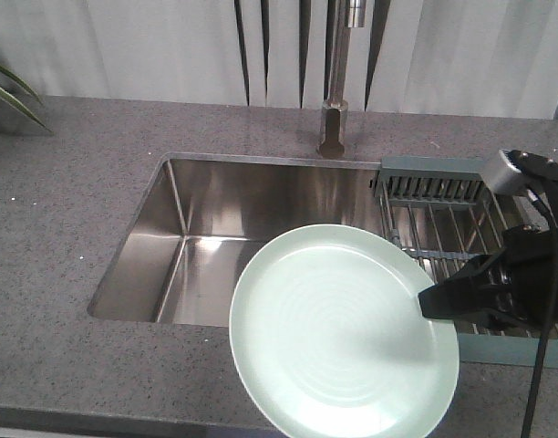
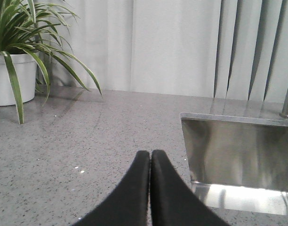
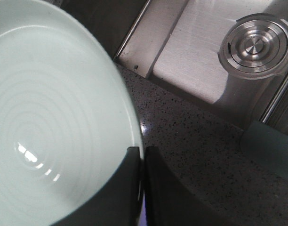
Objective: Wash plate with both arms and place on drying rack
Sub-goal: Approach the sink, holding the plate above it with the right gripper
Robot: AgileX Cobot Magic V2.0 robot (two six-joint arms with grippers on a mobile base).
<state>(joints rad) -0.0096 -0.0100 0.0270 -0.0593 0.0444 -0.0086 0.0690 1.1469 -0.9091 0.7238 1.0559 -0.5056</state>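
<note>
The plate (image 1: 343, 333) was held face up over the front edge of the sink (image 1: 183, 196), partly above the basin and partly above the strip of grey speckled tabletop (image 1: 69, 201) in front of it. Being round, it had no true long axis. From the front view it looked like a slight oval, stretched from upper left to lower right, with its hollow side and faint rings turned up toward the camera. I could not tell whether its underside touched the tabletop.

The right fingers (image 1: 452, 299) reached in from the right and were clamped on the plate's right rim. In the right wrist view the rim of the plate (image 3: 54, 117) ran down into the narrow slit between the right fingers (image 3: 167, 188), one finger over the inner face and the other outside it. The steel drain (image 3: 252, 47) lay beyond, on the basin floor.

The drying rack (image 1: 443, 228) sat across the right end of the sink, just behind the right arm (image 1: 534, 274), its wire bars running front to back and its slotted end piece at the rear. The plate was beside it, not on it.

The left fingers (image 2: 134, 183) were pressed together with nothing between them, low over bare tabletop to the left of the sink's wall (image 2: 228, 150). A potted plant (image 2: 21, 42) stood at the far left, and the faucet (image 1: 334, 119) rose behind the basin.
</note>
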